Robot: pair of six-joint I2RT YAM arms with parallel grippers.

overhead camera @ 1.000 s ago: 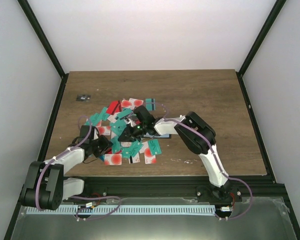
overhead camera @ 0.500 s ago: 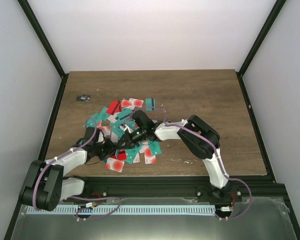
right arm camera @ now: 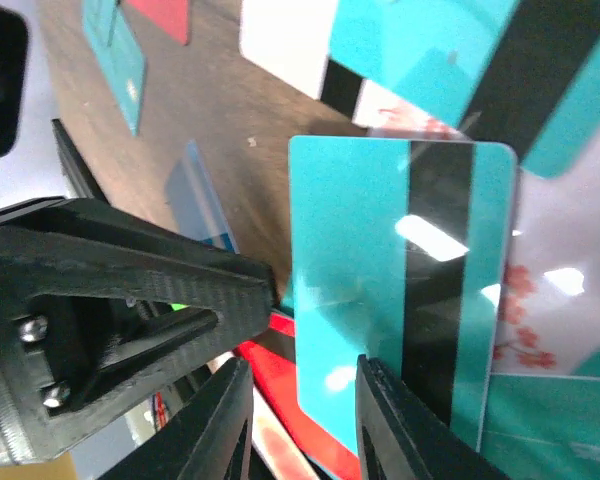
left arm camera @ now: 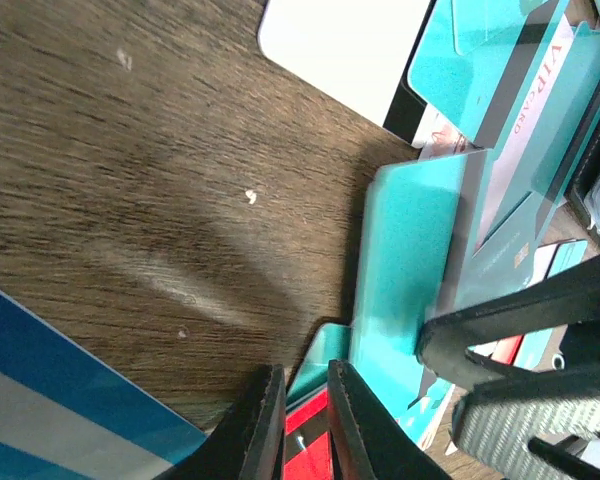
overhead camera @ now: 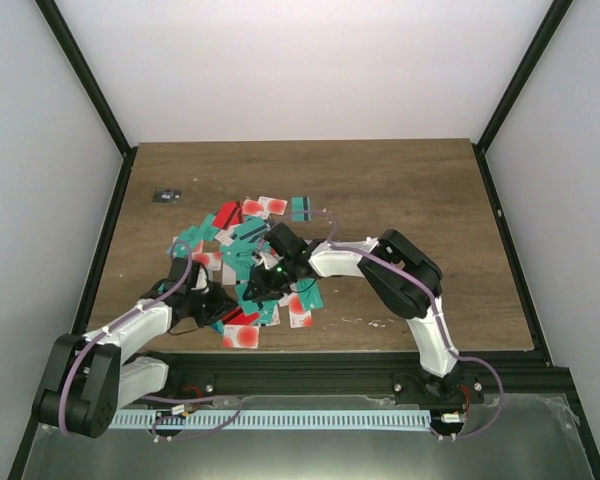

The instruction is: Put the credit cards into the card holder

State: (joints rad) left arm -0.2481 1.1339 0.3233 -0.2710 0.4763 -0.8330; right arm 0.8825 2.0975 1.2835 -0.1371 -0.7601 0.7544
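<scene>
- The credit cards (overhead camera: 250, 228) sit in a loose heap on the bench (overhead camera: 400, 190), roughly 8 o'clock from its middle. Teal, red and white ones overlap.
- No luck spotting the card holder. Both arms crowd the heap's 6 o'clock edge and may be covering it.
- One teal card (right arm camera: 380, 270) with a black stripe lies face-on just past the right pincer (right arm camera: 305, 375). Its fingers are apart, with the card's corner showing in the gap, and it doesn't look clamped to me.
- The left pincer (left arm camera: 302, 375), at 8 o'clock from the right one, is nearly together with just a slit. Can't tell if it's nipping anything.
- My guess on progress: no card visibly tucked away, so basically everything's left.
- A little dark grey thing (overhead camera: 165, 195) sits alone at 10 o'clock, well apart.
</scene>
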